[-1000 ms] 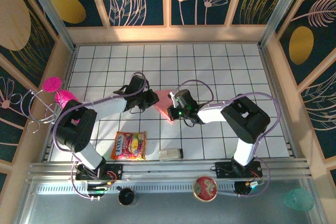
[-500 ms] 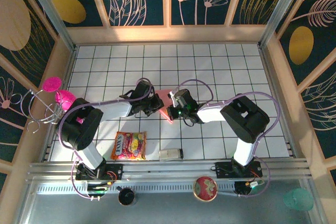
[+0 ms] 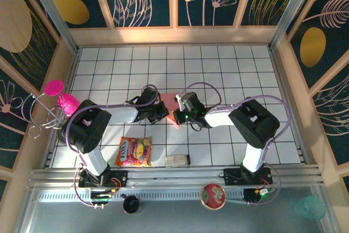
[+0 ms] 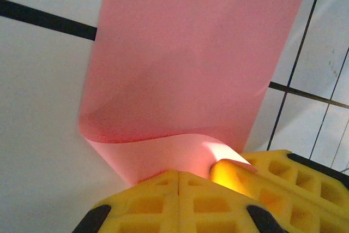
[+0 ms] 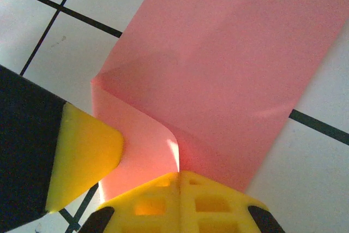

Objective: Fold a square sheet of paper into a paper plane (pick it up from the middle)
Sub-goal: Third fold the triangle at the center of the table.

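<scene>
Paper sheet (image 3: 168,103) lies on the white tiled counter (image 3: 218,69) about mid-counter, between the two hands, and looks like a long pink strip rather than a square.

Left hand (image 3: 161,114) is at the sheet's left-near edge. In its wrist view the left hand (image 4: 179,181) has its yellow pads pressed together, clenched on the near end of the paper sheet (image 4: 202,69). That end curls up off the counter into the pads; the rest lies flat, running away from the camera.

Right hand (image 3: 178,114) is just right of the left hand, almost touching it. In its wrist view the right hand (image 5: 179,181) is also clamped, pads meeting on a folded-over flap at the near end of the paper sheet (image 5: 234,69). A yellow finger (image 5: 84,154) of the left hand sits against the flap's left side.

Orange-yellow snack packet (image 3: 134,151) lies near-left, well apart from the paper.
</scene>
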Robot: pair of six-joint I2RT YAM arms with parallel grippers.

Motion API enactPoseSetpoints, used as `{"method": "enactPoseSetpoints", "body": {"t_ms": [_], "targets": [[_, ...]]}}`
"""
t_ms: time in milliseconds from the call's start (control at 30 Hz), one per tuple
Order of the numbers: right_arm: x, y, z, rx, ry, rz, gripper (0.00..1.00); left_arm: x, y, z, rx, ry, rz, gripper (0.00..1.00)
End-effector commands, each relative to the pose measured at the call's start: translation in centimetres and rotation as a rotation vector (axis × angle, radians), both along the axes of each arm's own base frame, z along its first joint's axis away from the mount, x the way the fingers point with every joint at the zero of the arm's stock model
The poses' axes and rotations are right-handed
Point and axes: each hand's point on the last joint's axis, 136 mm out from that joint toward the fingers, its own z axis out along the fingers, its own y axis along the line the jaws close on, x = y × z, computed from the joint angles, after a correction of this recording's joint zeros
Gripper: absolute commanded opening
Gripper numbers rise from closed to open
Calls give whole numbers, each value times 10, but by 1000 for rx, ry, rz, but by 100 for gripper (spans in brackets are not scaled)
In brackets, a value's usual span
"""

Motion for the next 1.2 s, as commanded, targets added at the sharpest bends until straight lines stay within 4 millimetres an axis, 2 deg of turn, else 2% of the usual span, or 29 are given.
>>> {"method": "enactPoseSetpoints", "body": {"t_ms": [0, 133, 267, 400, 500, 567, 667, 900, 1167], "targets": [[-2, -13, -21, -67, 62, -30, 0, -3, -1, -7, 4, 15, -5, 6], [-2, -14, -21, -68, 62, -30, 0, 0, -3, -5, 3, 4, -13, 6], [-2, -13, -18, -61, 60, -28, 0, 9, -6, 8, 15, -37, -27, 8], [1, -9, -8, -37, 49, -25, 0, 26, -6, 26, 47, -100, -40, 12], [3, -9, -5, -26, 45, -29, 0, 39, 2, 25, 84, -116, -33, 13], [4, -9, -3, -21, 44, -30, 0, 54, 6, 28, 98, -134, -17, 13], [5, -9, -1, -14, 43, -36, 0, 71, 11, 21, 117, -132, -13, 13], [6, -9, 2, -3, 43, -37, 0, 93, 0, 5, 174, -113, -92, 12], [9, -12, 5, 4, 38, -48, 0, 86, 2, -26, 226, -36, -136, 11]]}}
